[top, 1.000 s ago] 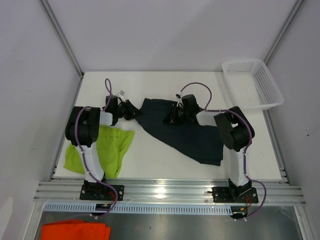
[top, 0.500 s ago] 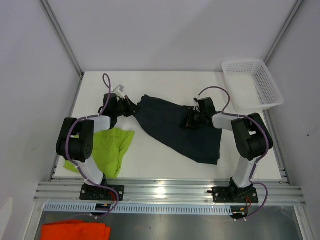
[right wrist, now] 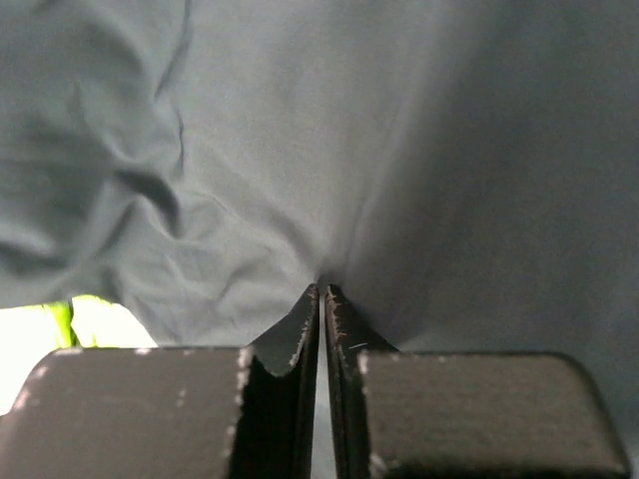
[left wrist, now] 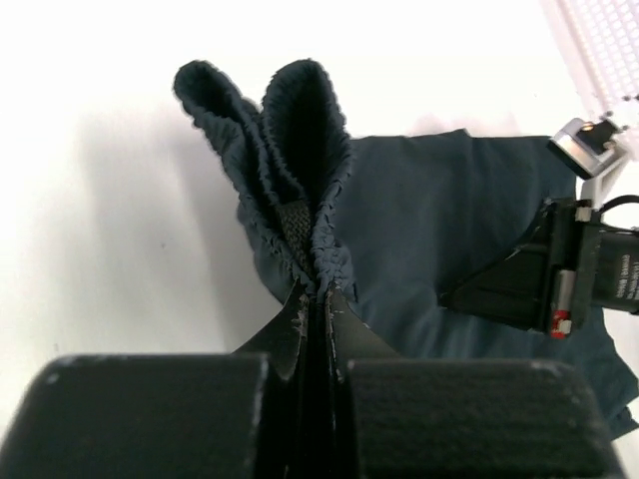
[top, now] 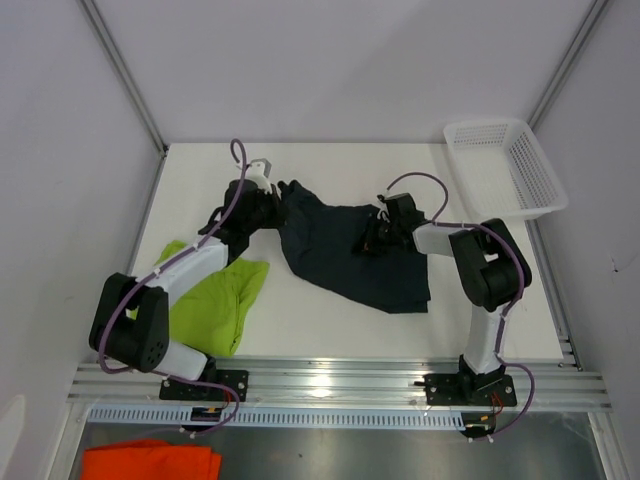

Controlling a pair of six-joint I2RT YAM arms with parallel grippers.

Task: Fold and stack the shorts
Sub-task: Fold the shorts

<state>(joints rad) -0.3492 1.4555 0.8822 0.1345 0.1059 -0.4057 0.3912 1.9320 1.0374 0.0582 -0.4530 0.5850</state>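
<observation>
Left end effector [left wrist: 318,291] is clamped tight on the gathered, ribbed waistband of the dark shorts [top: 350,262], which bunches into two soft loops just beyond its tips. Right end effector [right wrist: 321,291] is pinched shut on a pucker of the same pair's smooth, thin cloth, with creases fanning out from the tips. The dark shorts lie rumpled mid-surface [top: 330,318], toward the far edge. The lime green shorts [top: 215,300] lie crumpled by the near left corner, apart from both end effectors.

Apart: dark shorts [top: 350,265]; lime shorts [top: 225,300]
</observation>
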